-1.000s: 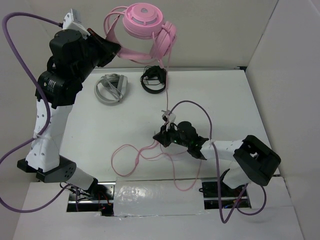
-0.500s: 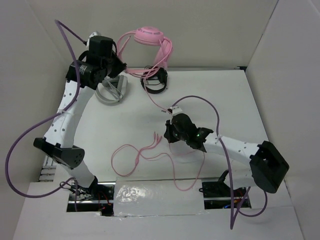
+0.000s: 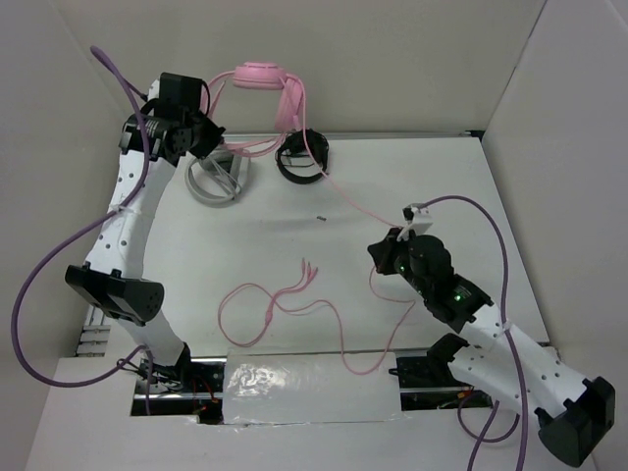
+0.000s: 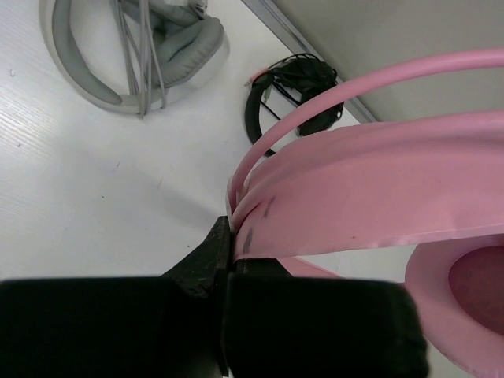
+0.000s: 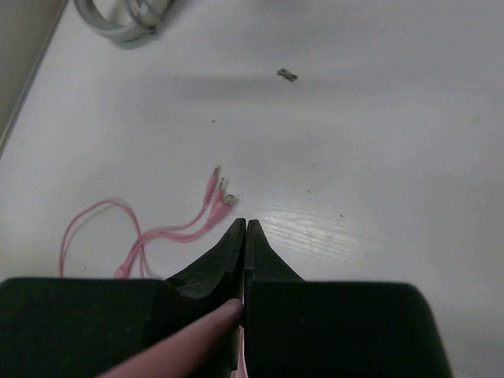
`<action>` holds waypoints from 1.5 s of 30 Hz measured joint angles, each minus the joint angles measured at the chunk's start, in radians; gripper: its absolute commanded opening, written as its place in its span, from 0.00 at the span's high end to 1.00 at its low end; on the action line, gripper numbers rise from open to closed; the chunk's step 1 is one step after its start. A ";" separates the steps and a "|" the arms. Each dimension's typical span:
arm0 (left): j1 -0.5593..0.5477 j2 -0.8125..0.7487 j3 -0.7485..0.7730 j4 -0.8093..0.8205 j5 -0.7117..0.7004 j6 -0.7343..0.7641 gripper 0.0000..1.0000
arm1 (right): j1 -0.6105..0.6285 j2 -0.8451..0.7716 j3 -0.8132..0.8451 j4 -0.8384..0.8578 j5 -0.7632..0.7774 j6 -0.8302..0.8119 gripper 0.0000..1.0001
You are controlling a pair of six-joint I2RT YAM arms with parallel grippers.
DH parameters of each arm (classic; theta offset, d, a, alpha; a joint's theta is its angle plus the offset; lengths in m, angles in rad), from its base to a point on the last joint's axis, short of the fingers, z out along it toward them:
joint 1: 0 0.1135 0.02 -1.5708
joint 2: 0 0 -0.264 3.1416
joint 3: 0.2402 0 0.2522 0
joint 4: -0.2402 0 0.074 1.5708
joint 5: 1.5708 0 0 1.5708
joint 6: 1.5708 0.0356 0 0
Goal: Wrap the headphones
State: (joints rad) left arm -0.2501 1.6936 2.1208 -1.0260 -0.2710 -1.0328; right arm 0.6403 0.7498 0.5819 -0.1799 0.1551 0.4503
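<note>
The pink headphones [image 3: 263,76] hang in the air over the table's back edge, with the headband [image 4: 354,189] and one ear cup [image 4: 465,315] in the left wrist view. My left gripper [image 3: 210,138] is shut on the headband [image 3: 250,147]. The thin pink cable [image 3: 343,201] runs down from the headphones to my right gripper [image 3: 378,252], which is shut on it. The cable [image 5: 228,315] passes between the closed jaws. The rest of the cable lies in loops [image 3: 265,309] on the table, its plugs [image 3: 307,267] ahead of the right fingertips [image 5: 216,190].
Grey-white headphones [image 3: 214,177] and black headphones [image 3: 302,157] lie at the back of the table, below the pink pair; both show in the left wrist view [image 4: 134,47] [image 4: 291,94]. A small dark scrap [image 3: 321,218] lies mid-table. White walls stand at the left, back and right.
My left arm has lowered the headphones and brought them slightly left, over the table's rear. My right gripper has pulled back to the right with the cable, drawing it straight.
</note>
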 measured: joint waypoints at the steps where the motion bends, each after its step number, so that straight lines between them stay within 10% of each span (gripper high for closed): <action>1: 0.010 0.000 -0.001 0.000 0.001 -0.003 1.00 | -0.019 -0.014 -0.014 -0.012 0.007 0.007 1.00; 11: 0.031 -0.016 -0.060 0.008 0.057 -0.025 1.00 | -0.094 0.161 -0.054 -0.054 0.063 0.043 1.00; 20: 0.014 -0.019 -0.059 -0.007 0.052 -0.097 1.00 | 0.098 0.527 0.111 0.065 0.003 -0.015 1.00; 28: -0.040 0.074 -0.055 -0.047 -0.044 -0.113 1.00 | 0.248 0.490 0.264 0.027 -0.009 -0.140 1.00; 45: -0.284 -0.069 -0.731 0.508 -0.029 0.613 1.00 | 0.230 0.426 0.624 -0.195 0.364 -0.515 1.00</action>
State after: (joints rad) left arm -0.5343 1.6249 1.3899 -0.5182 -0.2996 -0.4194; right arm 0.8707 1.1755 1.2057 -0.3752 0.5190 -0.0650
